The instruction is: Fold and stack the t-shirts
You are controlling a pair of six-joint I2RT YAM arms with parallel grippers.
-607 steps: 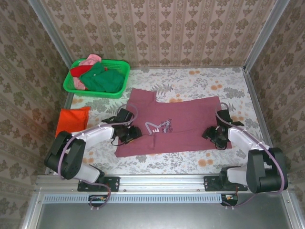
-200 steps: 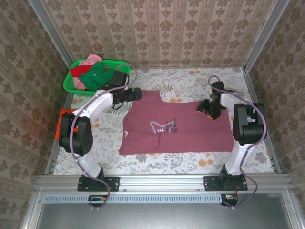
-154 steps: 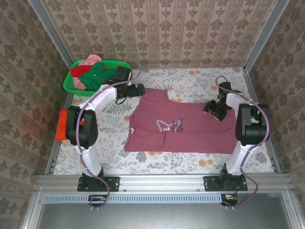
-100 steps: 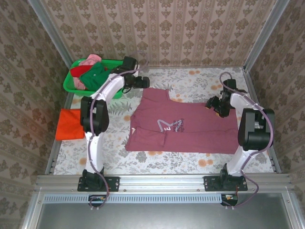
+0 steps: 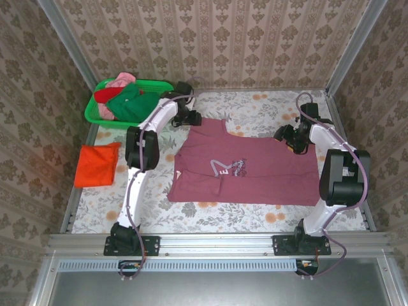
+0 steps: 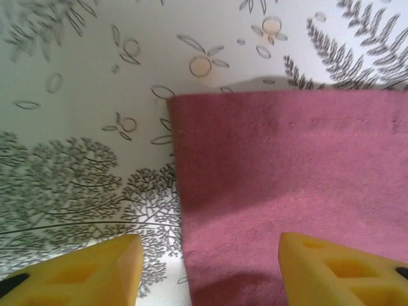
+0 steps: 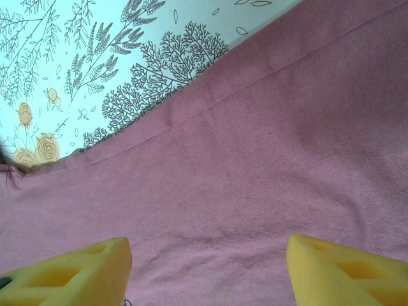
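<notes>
Maroon t-shirt (image 5: pixel 248 172) lies flat on the floral bench (image 5: pixel 255 105); left pincer (image 5: pixel 190 117) stands apart over its far-left corner, right pincer (image 5: pixel 287 136) apart over its far-right edge.

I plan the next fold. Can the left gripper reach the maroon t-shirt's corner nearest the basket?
Probably yes: the left gripper hangs open over that corner of the maroon t-shirt, nothing between.

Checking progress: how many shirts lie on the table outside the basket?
2: the maroon t-shirt spread at centre; the orange t-shirt folded at the left edge. Others are piled in the green basket.
</notes>
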